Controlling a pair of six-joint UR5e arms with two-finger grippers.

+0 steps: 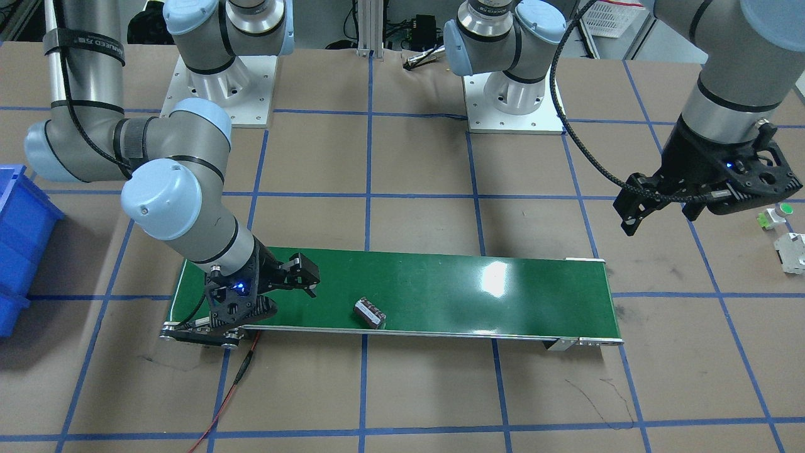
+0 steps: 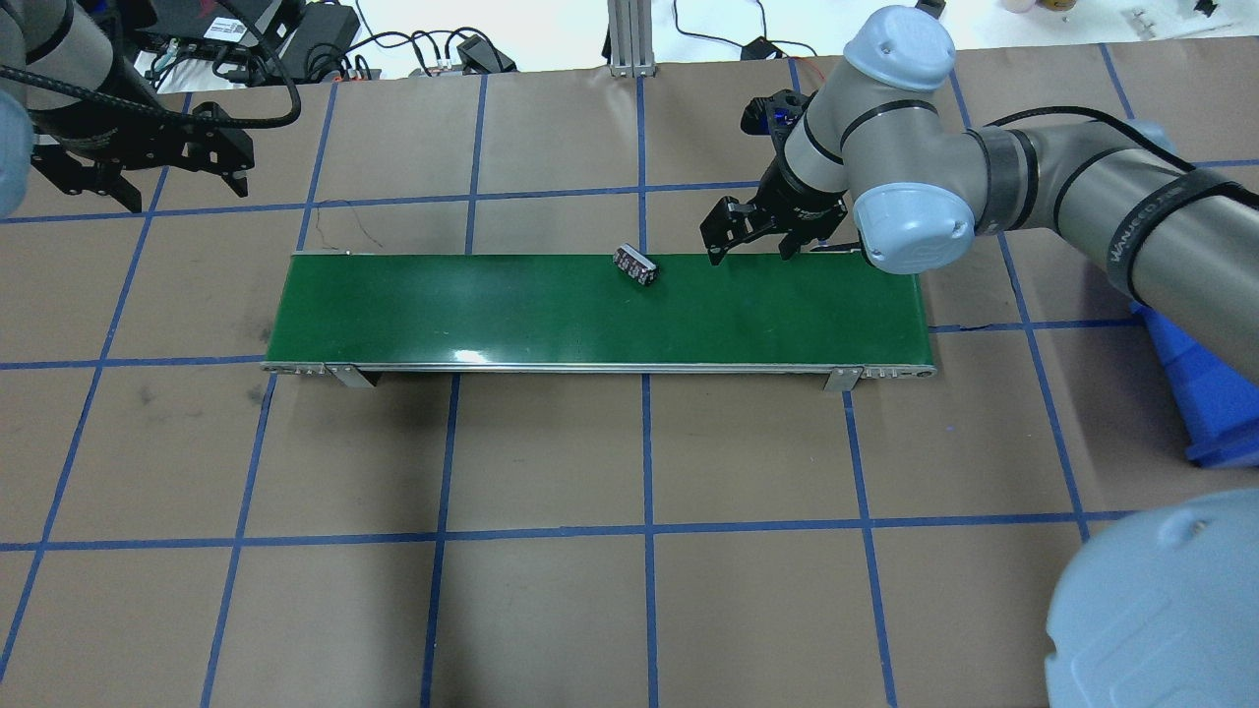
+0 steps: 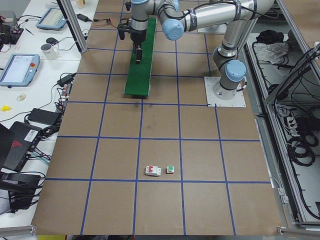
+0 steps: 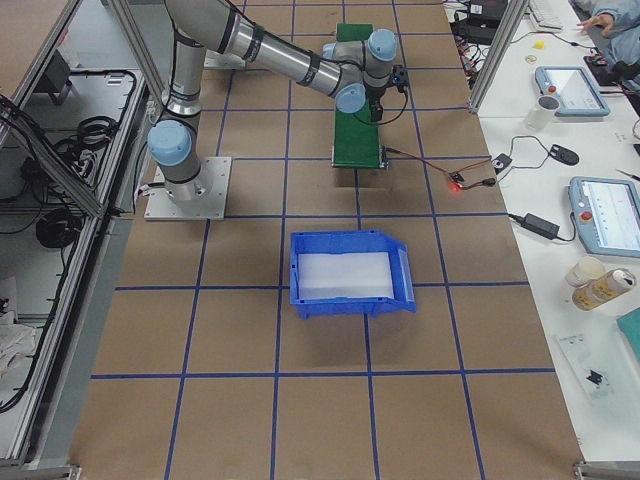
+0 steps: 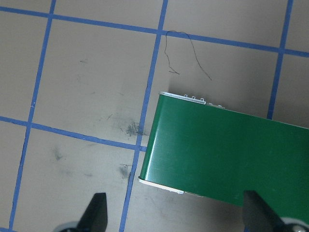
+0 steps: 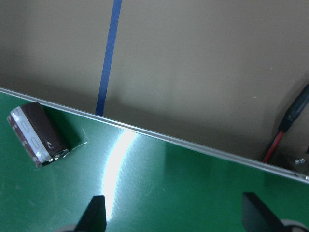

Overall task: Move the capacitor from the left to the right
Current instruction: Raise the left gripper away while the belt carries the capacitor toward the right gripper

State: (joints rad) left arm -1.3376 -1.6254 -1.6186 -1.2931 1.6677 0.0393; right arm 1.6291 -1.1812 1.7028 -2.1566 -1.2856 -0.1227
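Note:
The capacitor [image 1: 370, 313], a stubby dark brown piece with a pale end, lies on its side on the green conveyor belt [image 1: 471, 296], near the belt's edge away from the robot. It also shows in the overhead view [image 2: 635, 265] and at the left of the right wrist view [image 6: 36, 135]. My right gripper [image 2: 749, 248] is open and empty, low over the belt's right part, a short way to the right of the capacitor. My left gripper [image 2: 182, 192] is open and empty, raised over the table beyond the belt's left end.
A blue bin [image 2: 1200, 393] stands on the table at my right. A small white part with a green cap [image 1: 777, 214] and a white-grey blocky part [image 1: 792, 251] lie on the table at my left. A red wire [image 1: 233, 390] runs from the belt's right end.

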